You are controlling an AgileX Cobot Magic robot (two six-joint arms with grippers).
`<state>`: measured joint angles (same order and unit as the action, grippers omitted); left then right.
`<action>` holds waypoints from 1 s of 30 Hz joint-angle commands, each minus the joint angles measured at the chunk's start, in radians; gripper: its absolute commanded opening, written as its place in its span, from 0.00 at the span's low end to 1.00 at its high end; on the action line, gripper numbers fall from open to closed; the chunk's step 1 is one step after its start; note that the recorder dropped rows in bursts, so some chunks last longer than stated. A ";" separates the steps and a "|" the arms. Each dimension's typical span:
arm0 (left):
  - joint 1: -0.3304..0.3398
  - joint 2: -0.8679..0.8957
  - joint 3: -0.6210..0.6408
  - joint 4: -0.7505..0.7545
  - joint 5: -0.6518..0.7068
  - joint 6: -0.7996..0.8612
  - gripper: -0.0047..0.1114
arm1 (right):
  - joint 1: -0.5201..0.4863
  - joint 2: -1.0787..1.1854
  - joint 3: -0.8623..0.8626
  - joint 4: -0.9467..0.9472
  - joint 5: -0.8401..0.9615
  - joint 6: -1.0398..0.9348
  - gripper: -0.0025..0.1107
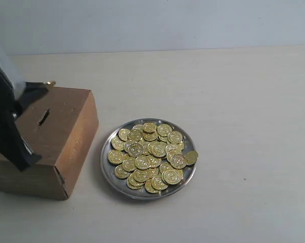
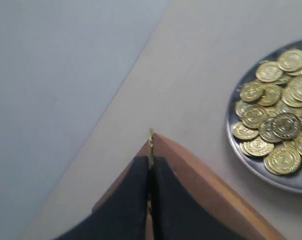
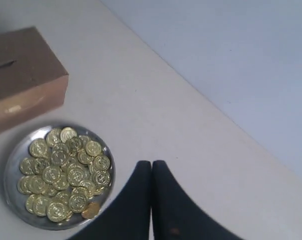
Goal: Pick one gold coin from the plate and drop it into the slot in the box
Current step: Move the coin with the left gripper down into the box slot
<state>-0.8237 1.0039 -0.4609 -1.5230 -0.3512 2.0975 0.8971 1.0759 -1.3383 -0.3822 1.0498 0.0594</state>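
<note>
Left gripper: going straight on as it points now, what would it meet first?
Probably the far corner of the brown rectangular box, touched by its pinched gold coin; depth is unclear.

We saw the left claw, pinched on a gold coin, hanging with its black arm over the left end of the box, crowding the slot from that side. Only a narrow strip of desk parted box and plate. Right of the plate and behind it, the desk lay open.
</note>
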 commanded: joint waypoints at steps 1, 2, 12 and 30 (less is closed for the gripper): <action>0.138 -0.002 -0.059 -0.221 -0.023 -0.002 0.04 | -0.005 -0.099 0.062 -0.016 0.025 0.155 0.02; 0.168 -0.002 -0.065 -0.221 -0.021 -0.002 0.04 | -0.005 -0.120 0.086 -0.022 0.037 0.178 0.02; 0.244 -0.007 -0.075 -0.221 0.263 -0.015 0.04 | -0.005 -0.275 0.366 -0.058 0.044 0.312 0.02; 0.544 0.221 -0.321 0.761 1.152 -1.548 0.04 | -0.005 -0.332 0.546 -0.043 -0.052 0.363 0.02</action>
<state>-0.3757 1.1753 -0.7192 -1.0033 0.7023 0.7171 0.8971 0.7465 -0.7962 -0.4339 1.0123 0.4180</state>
